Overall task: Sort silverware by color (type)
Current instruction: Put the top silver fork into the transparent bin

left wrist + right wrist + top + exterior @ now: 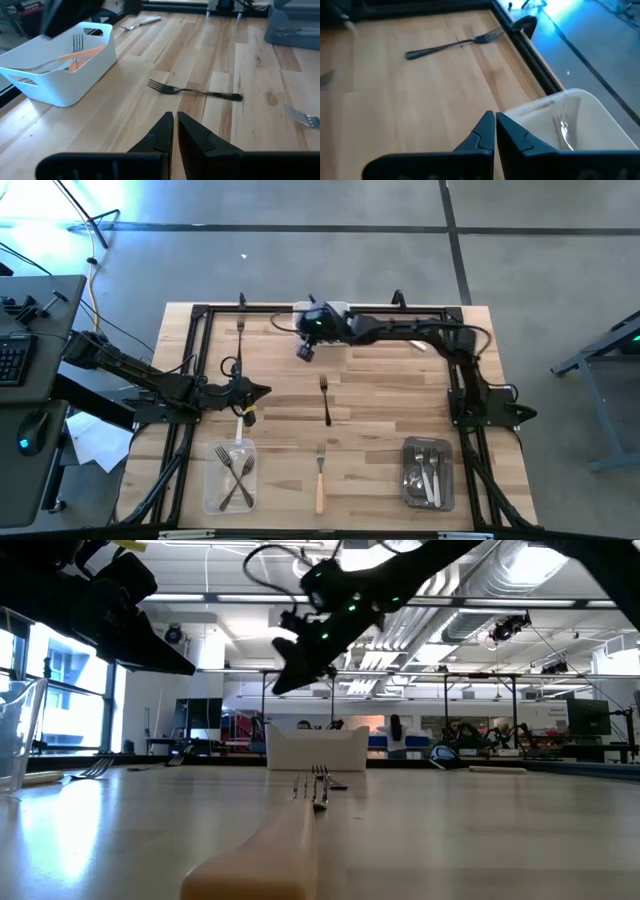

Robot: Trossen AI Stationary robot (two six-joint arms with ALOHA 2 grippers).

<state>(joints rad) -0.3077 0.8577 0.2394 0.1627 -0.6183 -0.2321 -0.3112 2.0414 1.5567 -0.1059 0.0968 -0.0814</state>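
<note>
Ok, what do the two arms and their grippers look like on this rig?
Both arms are black, jointed and slim, with dark cables looping along them. The right gripper carries a boxy wrist block with a small green light; the left gripper narrows to a point. In the wrist views each ends in two matte black, wedge-shaped fingers.

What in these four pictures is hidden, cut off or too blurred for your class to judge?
- High view: the number of forks in the right tray; they overlap.
- Left wrist view: a fork cut off by the picture edge.
- Low view: the nearest fork's handle, blurred; its colour is unclear.
</note>
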